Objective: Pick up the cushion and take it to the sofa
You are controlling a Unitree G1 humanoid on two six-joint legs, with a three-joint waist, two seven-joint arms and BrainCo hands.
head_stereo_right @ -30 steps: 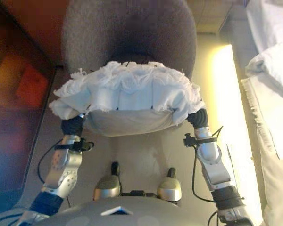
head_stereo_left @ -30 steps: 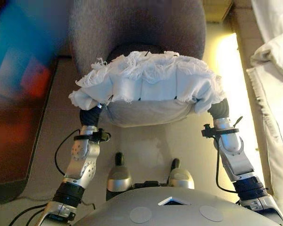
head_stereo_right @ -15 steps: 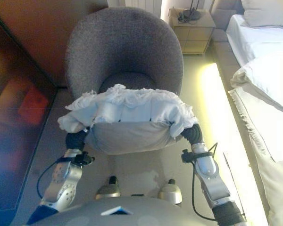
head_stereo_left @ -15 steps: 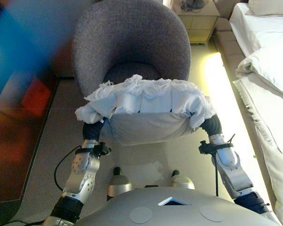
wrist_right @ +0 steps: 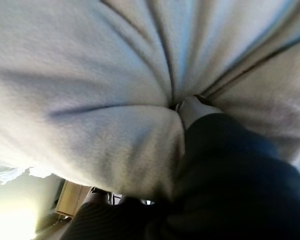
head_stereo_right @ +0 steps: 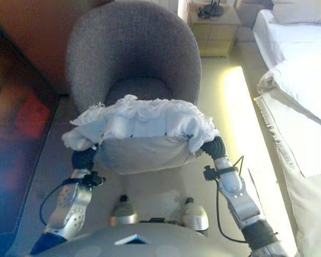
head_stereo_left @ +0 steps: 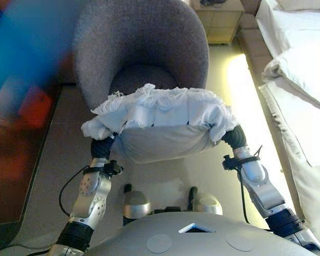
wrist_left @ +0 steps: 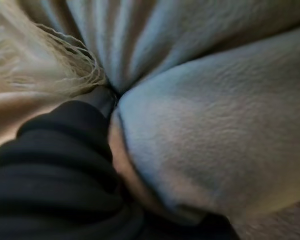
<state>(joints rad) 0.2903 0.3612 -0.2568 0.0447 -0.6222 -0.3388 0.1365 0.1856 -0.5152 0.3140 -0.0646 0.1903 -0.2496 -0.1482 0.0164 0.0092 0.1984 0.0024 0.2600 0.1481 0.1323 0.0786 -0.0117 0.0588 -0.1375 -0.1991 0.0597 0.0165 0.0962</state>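
The cushion [head_stereo_left: 160, 114] has a white fringed top and a smooth grey underside [head_stereo_left: 160, 145]. It hangs in the air in front of me, clamped between my two hands. My left hand [head_stereo_left: 100, 146] presses into its left end and my right hand [head_stereo_left: 232, 137] into its right end. In both wrist views the dark wrist cover [wrist_left: 55, 165] [wrist_right: 230, 165] sinks into folds of the cushion's fabric [wrist_left: 205, 140] [wrist_right: 90, 100]. A grey round armchair [head_stereo_left: 144, 37] stands just beyond the cushion, its seat partly hidden by it.
A bed with white bedding [head_stereo_left: 298, 69] runs along the right side, with a lit strip of floor [head_stereo_left: 245, 90] beside it. A wooden nightstand [head_stereo_right: 214, 29] stands at the back right. A dark glossy cabinet [head_stereo_left: 16, 133] lines the left.
The whole picture has shifted, so the camera has moved. The cushion stays clamped between both hands in the same way, still in front of the armchair.
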